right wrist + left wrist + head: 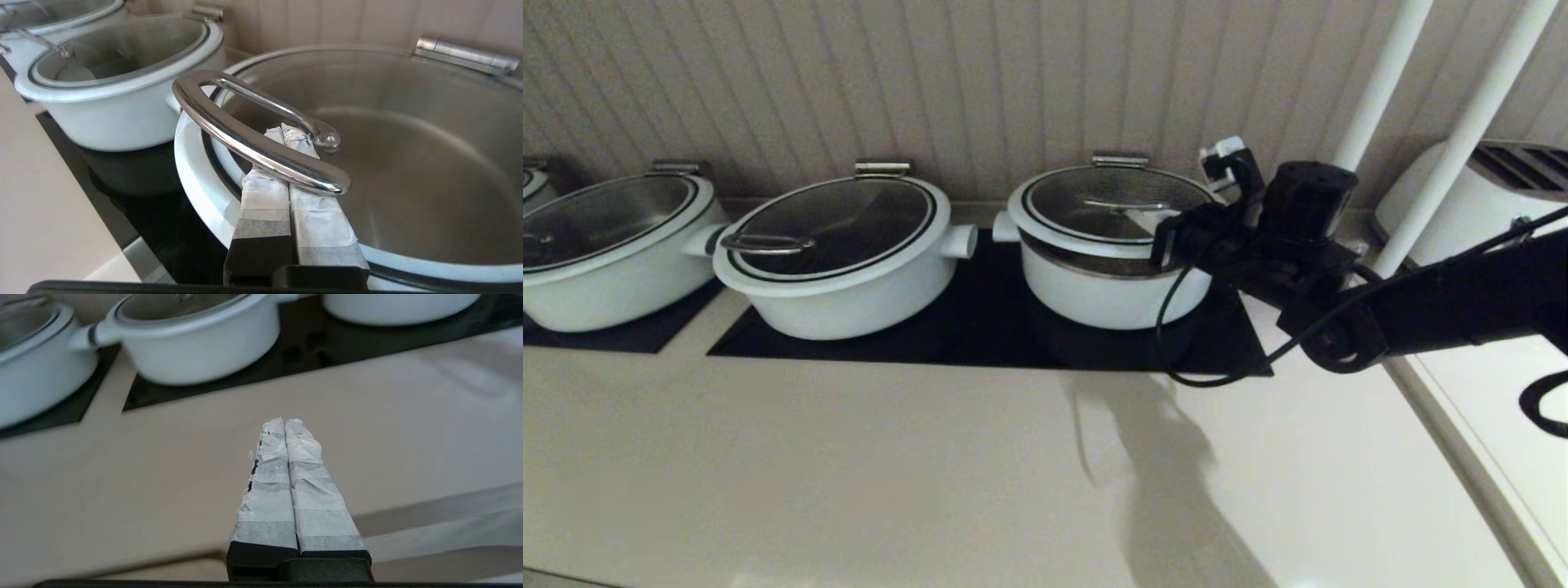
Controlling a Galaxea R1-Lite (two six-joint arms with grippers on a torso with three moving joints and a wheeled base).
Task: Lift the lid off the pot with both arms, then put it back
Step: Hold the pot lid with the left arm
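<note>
R end effector (291, 132), fingers together, tucked under lid (1115, 204) handle (253, 139); L end effector (284, 422) closed over counter (163, 477).

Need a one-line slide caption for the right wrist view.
Right end effector, fingers together, slipped under the lid's steel loop handle on the white pot.
</note>
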